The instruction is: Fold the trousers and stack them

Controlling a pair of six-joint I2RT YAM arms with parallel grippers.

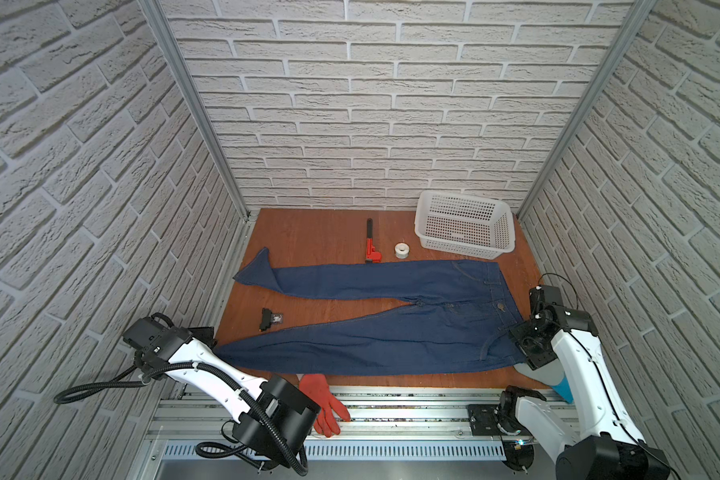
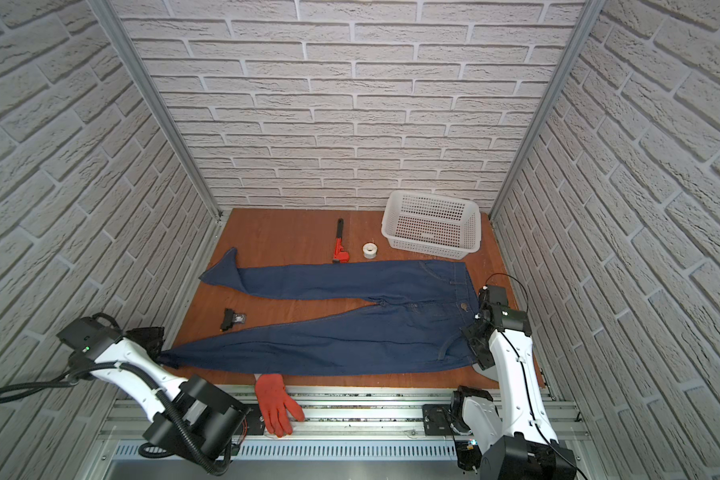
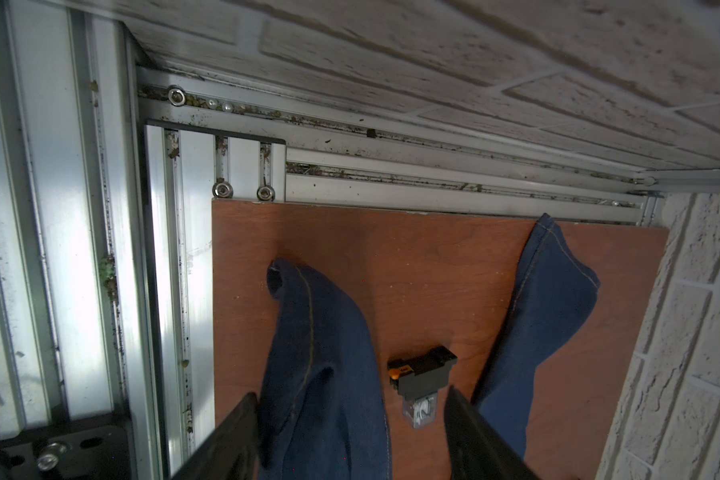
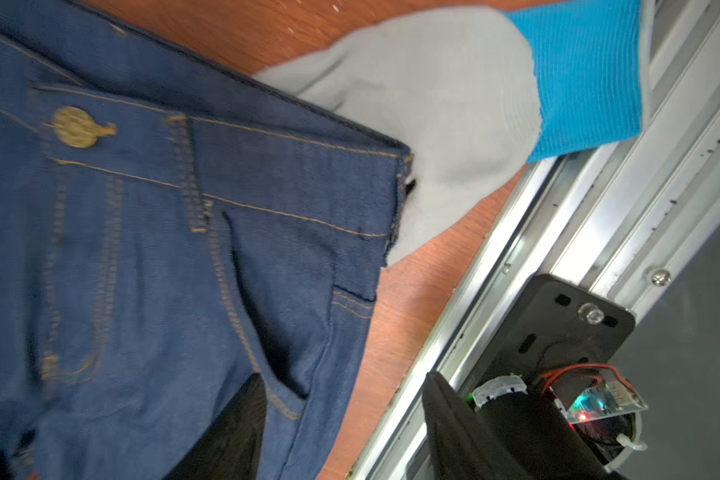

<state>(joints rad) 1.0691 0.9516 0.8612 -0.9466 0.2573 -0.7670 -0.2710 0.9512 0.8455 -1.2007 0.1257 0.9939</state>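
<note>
Left wrist view: the left tool (image 3: 350,395) has its two fingers (image 3: 233,436) well apart and grips nothing. One leg of the trousers (image 3: 325,374) runs between them, close against one finger. Its hem lies just ahead of the tool on the brown tabletop (image 3: 433,257). A small black block (image 3: 420,374) with a clear end also sits between the fingers, beside that leg but apart from it. Past the opposite finger lies the other leg, its hem farther ahead.

In the right wrist view the right tool (image 4: 345,377) is likewise spread. One finger (image 4: 233,432) is over the denim by the front pocket, and its partner is over the metal rail. Just ahead is the waistband with its brass button (image 4: 75,126). Beyond the waistband corner lies a grey glove (image 4: 433,104) with a blue cuff, partly under the denim.

In both top views the trousers lie flat and unfolded, waist at the right tool and the nearer leg's hem at the left tool, the legs splayed apart. Between the two tools an orange-red glove (image 1: 323,403) lies at the front edge, reaching over the rail. Farther off, past the trousers, are a red pipe wrench (image 1: 371,249), a white tape roll (image 1: 402,250) and a white perforated basket (image 1: 462,230).
</note>
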